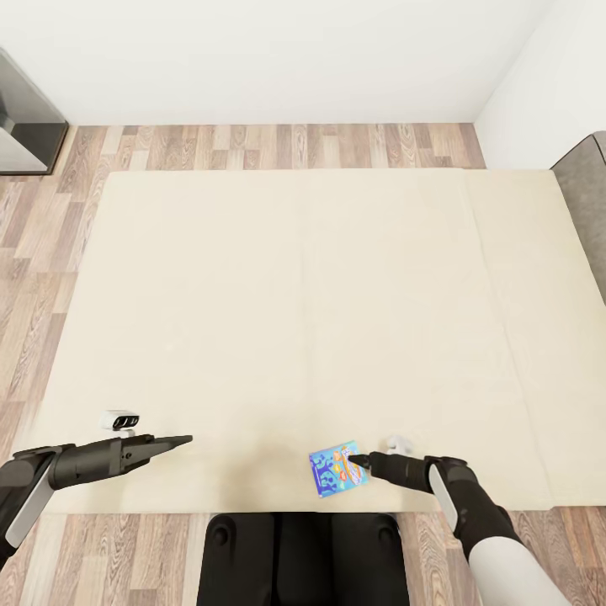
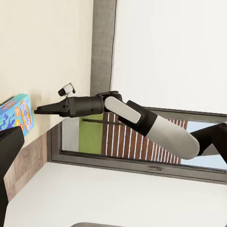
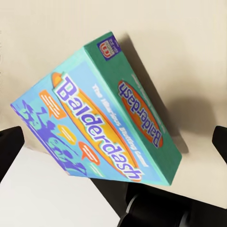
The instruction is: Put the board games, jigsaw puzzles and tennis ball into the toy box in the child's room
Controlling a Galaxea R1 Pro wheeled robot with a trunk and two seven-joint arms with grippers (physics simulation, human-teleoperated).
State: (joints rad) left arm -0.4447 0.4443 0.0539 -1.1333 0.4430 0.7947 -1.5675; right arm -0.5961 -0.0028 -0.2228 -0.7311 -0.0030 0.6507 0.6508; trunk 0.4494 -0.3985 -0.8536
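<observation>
A blue board game (image 1: 337,470) with orange marks, lettered "Balderdash", lies on the cream bed (image 1: 278,278) near its front edge. My right gripper (image 1: 358,460) sits at the box's right edge. In the right wrist view the box (image 3: 99,118) lies between the two spread fingers (image 3: 10,147), and neither finger touches it. The left wrist view catches the same box (image 2: 16,113) with the right gripper (image 2: 39,111) next to it. My left gripper (image 1: 178,440) hovers open over the bed's front left part, holding nothing.
Light wood-plank floor (image 1: 50,219) surrounds the bed, with white walls behind. A dark cabinet (image 1: 25,126) stands at the far left and a grey headboard (image 1: 589,210) lines the bed's right side. My black base (image 1: 303,560) is against the bed's front edge.
</observation>
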